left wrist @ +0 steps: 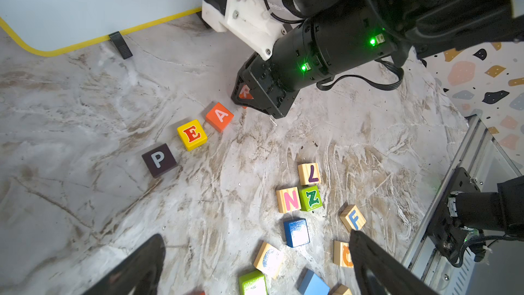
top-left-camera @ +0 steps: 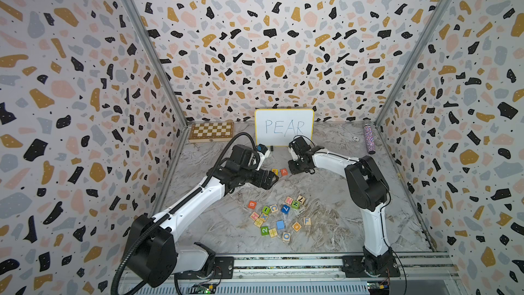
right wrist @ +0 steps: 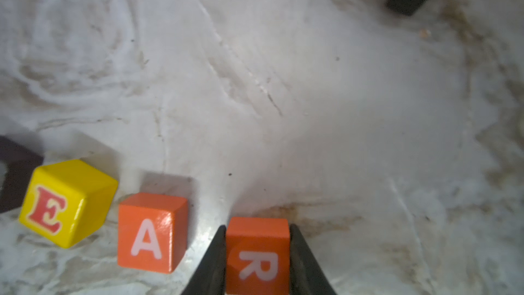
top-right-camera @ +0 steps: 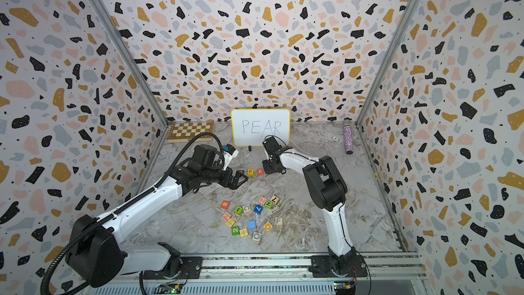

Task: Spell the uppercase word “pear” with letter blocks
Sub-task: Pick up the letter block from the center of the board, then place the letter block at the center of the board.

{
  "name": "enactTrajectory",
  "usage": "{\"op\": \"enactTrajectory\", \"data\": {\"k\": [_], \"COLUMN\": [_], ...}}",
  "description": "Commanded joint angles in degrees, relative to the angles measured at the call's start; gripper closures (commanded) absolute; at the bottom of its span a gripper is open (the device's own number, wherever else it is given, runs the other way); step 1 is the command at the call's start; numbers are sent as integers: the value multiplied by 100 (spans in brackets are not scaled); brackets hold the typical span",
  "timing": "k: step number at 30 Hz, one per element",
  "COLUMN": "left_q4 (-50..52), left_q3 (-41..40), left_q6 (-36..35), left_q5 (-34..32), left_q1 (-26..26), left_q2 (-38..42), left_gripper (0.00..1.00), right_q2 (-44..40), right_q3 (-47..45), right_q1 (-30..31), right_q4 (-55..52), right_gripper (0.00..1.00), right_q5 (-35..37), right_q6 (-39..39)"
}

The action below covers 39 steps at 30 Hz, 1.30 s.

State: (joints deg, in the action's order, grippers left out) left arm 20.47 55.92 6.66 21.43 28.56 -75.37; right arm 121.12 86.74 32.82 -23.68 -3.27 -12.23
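Observation:
The black P block (left wrist: 159,160), yellow E block (left wrist: 192,134) and orange A block (left wrist: 219,116) lie in a row on the marble table, in front of the whiteboard. In both top views the E (top-left-camera: 274,171) (top-right-camera: 250,171) and A (top-left-camera: 284,171) (top-right-camera: 260,171) show. My right gripper (right wrist: 258,226) is shut on the orange R block (right wrist: 256,256), a finger flat against each side, low over the table just past the A (right wrist: 150,234) with a small gap. My left gripper (left wrist: 255,236) hangs open and empty near the P end of the row (top-left-camera: 272,178).
A loose pile of other lettered cubes (top-left-camera: 279,217) lies in front of the row, with an orange B block (top-left-camera: 251,204) at its left. A whiteboard reading PEAR (top-left-camera: 283,127), a chessboard (top-left-camera: 211,131) and a glittery bottle (top-left-camera: 369,139) stand along the back wall.

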Motion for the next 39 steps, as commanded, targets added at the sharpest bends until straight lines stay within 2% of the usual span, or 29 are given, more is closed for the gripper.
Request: {"op": "enactTrajectory", "data": {"k": [1, 4, 9, 11, 13, 16, 19, 24, 28, 39], "left_q4": [-73, 128, 457, 427, 423, 415, 486, 502, 440, 394], "left_q3": [89, 305, 517, 466, 429, 385, 411, 337, 253, 210], "left_q6": [2, 43, -17, -15, -13, -20, -42, -85, -85, -98], "left_q5": [99, 214, 275, 262, 264, 263, 253, 171, 130, 82], "left_q1": [-17, -17, -17, -17, -17, -17, -17, -17, -17, -17], "left_q2": [-79, -126, -181, -163, -155, -152, -140, 25, 106, 165], "left_gripper": [0, 1, 1, 1, 1, 1, 1, 1, 1, 1], "right_q2": [-381, -444, -539, -643, -673, -455, -143, -105, -82, 532], "right_q3": [140, 209, 138, -105, -250, 10, 280, 132, 152, 946], "right_q1": [-184, -395, -679, -685, -714, -754, -658, -681, -642, -505], "right_q4": [-68, -123, -237, -300, -246, -518, -935, -789, -725, -1268], "right_gripper": [92, 92, 90, 100, 100, 100, 100, 98, 97, 94], "right_q5": [-536, -631, -1220, -1594, -1548, -1634, -1337, -1000, -991, -1109], "right_q6": [1089, 1862, 3189, 4344, 4815, 5336, 5955, 6689, 7144, 7502]}}
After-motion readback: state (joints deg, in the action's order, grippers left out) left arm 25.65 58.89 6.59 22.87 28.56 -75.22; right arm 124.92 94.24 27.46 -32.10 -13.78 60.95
